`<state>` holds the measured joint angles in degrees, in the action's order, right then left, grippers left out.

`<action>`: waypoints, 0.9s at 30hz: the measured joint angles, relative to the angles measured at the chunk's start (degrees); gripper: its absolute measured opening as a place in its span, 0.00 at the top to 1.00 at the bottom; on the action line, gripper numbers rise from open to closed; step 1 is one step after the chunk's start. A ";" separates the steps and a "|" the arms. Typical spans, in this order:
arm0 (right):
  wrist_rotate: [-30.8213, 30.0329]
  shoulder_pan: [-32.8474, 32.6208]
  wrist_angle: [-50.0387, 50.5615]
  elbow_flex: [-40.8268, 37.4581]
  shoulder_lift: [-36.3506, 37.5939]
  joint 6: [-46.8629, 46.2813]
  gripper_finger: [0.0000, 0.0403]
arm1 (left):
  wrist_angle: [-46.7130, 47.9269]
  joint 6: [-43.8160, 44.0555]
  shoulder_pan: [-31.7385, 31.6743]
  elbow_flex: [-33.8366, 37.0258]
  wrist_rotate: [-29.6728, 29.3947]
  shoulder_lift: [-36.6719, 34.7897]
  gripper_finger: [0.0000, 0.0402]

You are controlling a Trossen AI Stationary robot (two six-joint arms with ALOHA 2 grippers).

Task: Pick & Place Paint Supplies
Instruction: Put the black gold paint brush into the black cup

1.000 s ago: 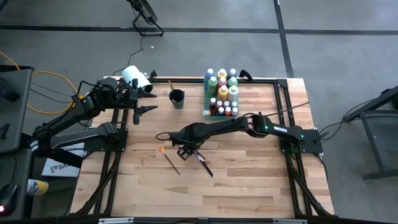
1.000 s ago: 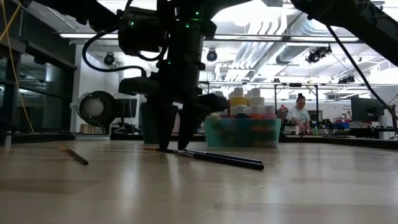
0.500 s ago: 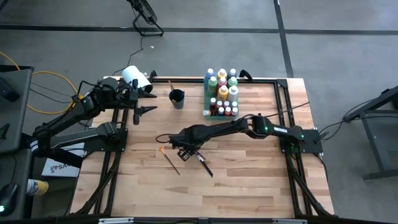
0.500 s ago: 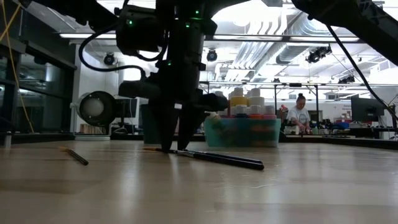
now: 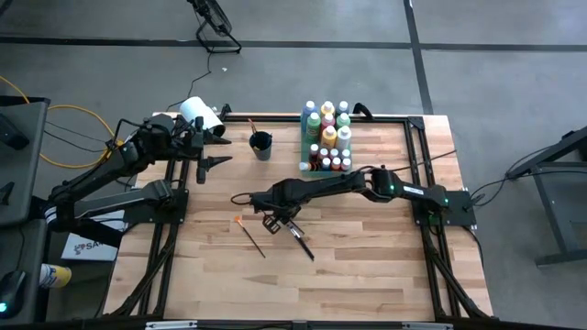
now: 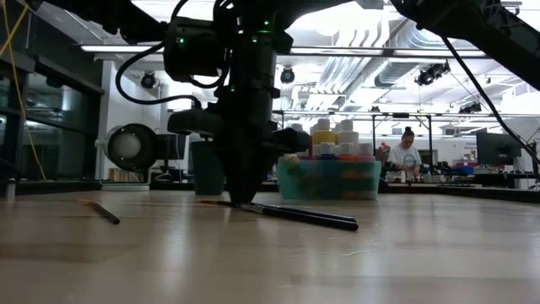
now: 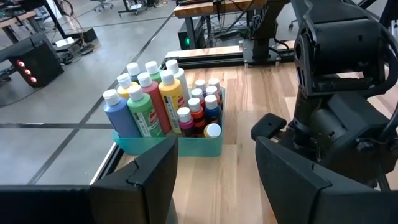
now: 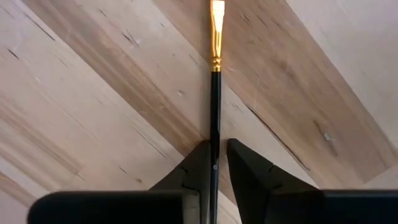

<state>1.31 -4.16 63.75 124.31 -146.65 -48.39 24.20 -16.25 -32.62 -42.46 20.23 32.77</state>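
A dark-handled paintbrush with a gold ferrule lies flat on the wooden table, near its middle. My right gripper points straight down over the brush's bristle end and is closing on the handle. A second thin brush lies a little to the left, also flat on the table. Paint bottles with white caps stand in a green tray at the far side. My left gripper hovers open above the far left corner. My right gripper has the paintbrush's dark handle between its two fingers, not yet pinched, a short way behind the gold ferrule. The fingers come from above, pointing down, and lie across the brush. The brush lies flat on the table, its long handle end trailing away from the fingers.
A dark cup stands at the far side left of the tray. A white roll sits beyond the far left corner. Black frame rails run along the table's left and right edges. Bare wood lies toward the near edge.
My right gripper has sunk slightly onto the table and its fingers have nearly closed around the paintbrush's handle. The brush has stayed lying where it was.
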 joint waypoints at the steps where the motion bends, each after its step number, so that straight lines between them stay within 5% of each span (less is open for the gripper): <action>1: 0.08 0.01 0.11 0.00 0.00 0.43 0.88 | 0.00 0.00 0.00 0.00 0.00 0.00 0.47; 8: -0.20 -0.16 0.35 0.00 0.00 1.51 0.97 | 0.00 0.02 0.01 0.00 -0.01 0.00 0.47; 27: -2.94 0.85 -0.69 -0.77 5.58 1.65 0.99 | -0.03 1.11 0.00 0.00 -0.46 0.00 0.47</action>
<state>-1.63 -3.31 63.05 123.54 -141.07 -46.74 24.17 -15.14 -32.62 -42.46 19.77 32.77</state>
